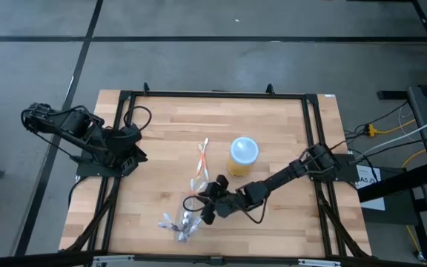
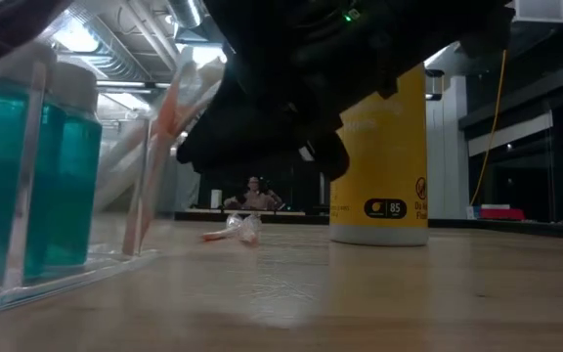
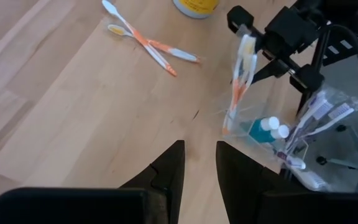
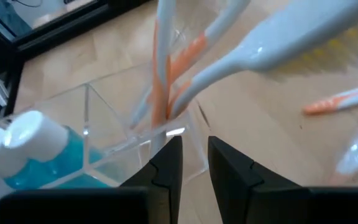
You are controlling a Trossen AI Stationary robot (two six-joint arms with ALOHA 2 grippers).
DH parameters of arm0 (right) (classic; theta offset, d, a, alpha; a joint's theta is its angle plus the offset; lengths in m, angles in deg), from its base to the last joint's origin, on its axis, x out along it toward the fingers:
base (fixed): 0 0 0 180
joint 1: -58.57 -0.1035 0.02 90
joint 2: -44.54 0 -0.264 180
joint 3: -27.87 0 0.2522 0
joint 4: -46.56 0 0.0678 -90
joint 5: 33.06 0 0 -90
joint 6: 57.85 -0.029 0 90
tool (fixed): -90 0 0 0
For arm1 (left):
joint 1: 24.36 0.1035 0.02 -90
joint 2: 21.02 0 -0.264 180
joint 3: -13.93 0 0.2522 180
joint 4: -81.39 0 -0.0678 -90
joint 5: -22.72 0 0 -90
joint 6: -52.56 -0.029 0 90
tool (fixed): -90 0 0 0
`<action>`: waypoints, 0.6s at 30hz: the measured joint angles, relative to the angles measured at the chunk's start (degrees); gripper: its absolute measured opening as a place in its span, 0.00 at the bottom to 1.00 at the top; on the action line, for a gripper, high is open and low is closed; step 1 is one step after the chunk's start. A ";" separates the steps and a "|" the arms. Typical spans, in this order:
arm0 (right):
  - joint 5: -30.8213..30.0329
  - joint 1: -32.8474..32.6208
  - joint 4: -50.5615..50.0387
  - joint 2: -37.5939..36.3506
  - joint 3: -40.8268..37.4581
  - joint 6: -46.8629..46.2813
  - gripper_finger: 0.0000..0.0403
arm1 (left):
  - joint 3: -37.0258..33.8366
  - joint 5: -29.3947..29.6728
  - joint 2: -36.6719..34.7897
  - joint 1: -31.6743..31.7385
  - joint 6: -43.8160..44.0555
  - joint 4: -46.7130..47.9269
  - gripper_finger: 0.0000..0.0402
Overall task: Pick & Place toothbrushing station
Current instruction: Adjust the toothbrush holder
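Surface (image 1: 280, 133): light wood planks, smooth, satin finish. Holder (image 4: 114, 124): clear, glossy hard plastic. Toothbrushes (image 3: 151, 46): smooth white and orange plastic. Cup (image 2: 384, 156): yellow, matt, printed. Tubes (image 2: 52, 176): translucent teal plastic, white caps.

2 black jointed arms (image 1: 87, 137) with looping black cables.

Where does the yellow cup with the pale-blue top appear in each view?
High view: yellow cup with pale-blue top at table centre.
Low view: right of centre, standing upright.
Left wrist view: only its base shows at the top edge.
Right wrist view: not in it.
Shared landmark: two loose orange-and-white toothbrushes beside it.
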 joint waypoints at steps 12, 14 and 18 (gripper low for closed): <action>2.14 1.66 3.66 0.00 -0.02 3.41 0.20 | 0.00 -0.21 0.00 0.00 0.88 -0.08 0.21; 1.10 1.67 2.58 0.00 -0.02 2.44 0.20 | 0.00 -0.50 0.00 0.01 1.73 1.35 0.21; -3.44 1.70 0.66 -0.87 -0.07 -1.87 0.20 | 0.00 -3.12 0.00 0.01 5.56 7.75 0.21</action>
